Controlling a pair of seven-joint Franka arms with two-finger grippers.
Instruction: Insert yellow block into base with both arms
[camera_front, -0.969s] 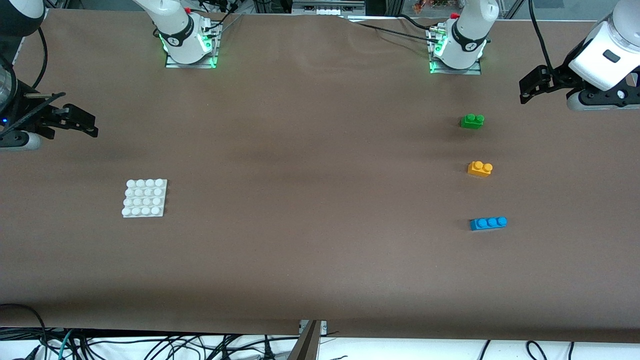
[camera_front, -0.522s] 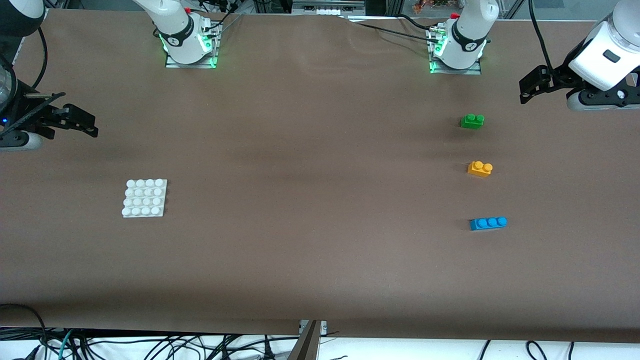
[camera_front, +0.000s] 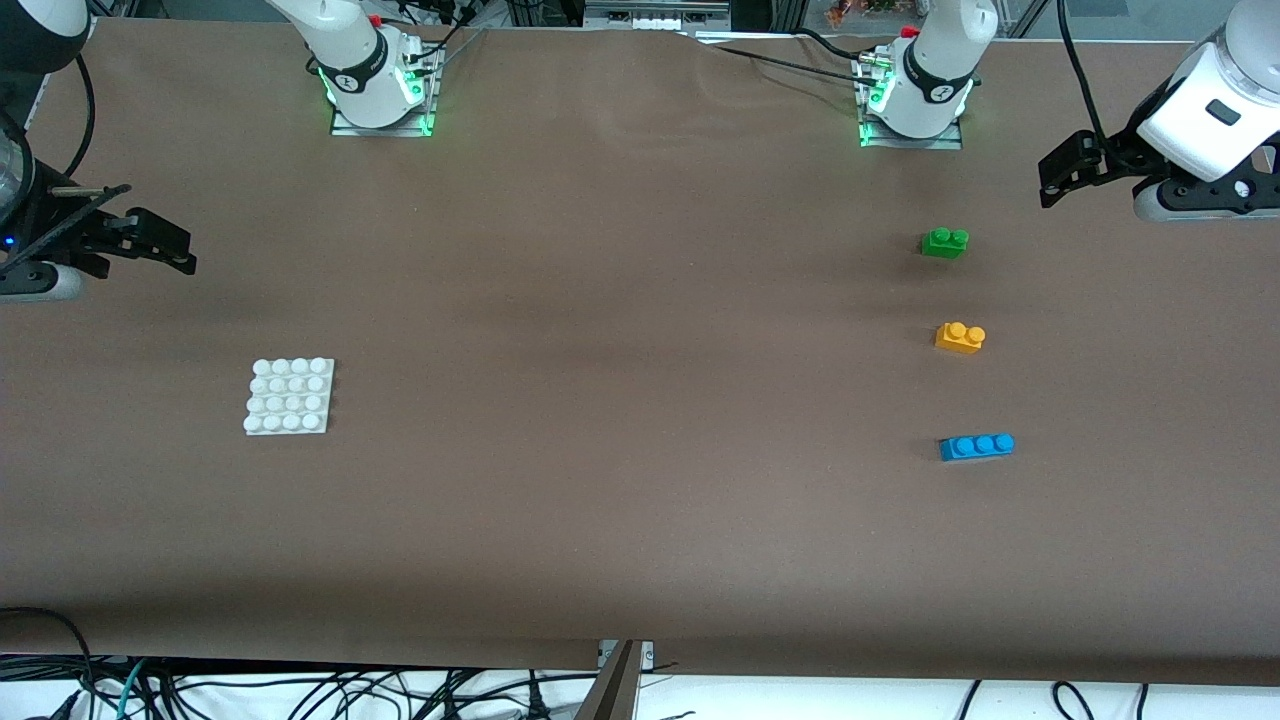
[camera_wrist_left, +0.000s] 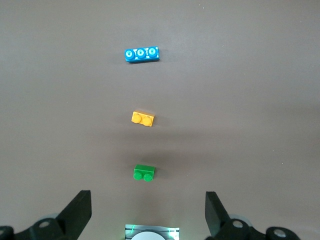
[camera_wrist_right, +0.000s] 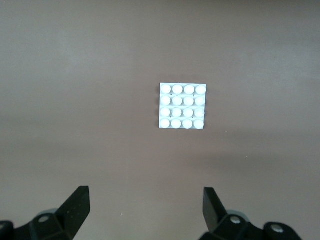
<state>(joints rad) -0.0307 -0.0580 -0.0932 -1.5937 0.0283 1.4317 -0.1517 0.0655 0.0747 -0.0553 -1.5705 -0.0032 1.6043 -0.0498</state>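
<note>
The yellow block (camera_front: 960, 337) lies on the brown table toward the left arm's end, between a green brick (camera_front: 944, 243) and a blue brick (camera_front: 976, 446). It also shows in the left wrist view (camera_wrist_left: 143, 118). The white base (camera_front: 290, 396) lies toward the right arm's end, and shows in the right wrist view (camera_wrist_right: 182, 106). My left gripper (camera_front: 1062, 180) is open and empty, up in the air at the table's left-arm end. My right gripper (camera_front: 165, 245) is open and empty, up in the air at the right-arm end.
The green brick (camera_wrist_left: 144, 172) and blue brick (camera_wrist_left: 142, 53) flank the yellow block in a row. The two arm bases (camera_front: 378, 85) (camera_front: 912, 100) stand at the table's edge farthest from the front camera. Cables hang below the nearest edge.
</note>
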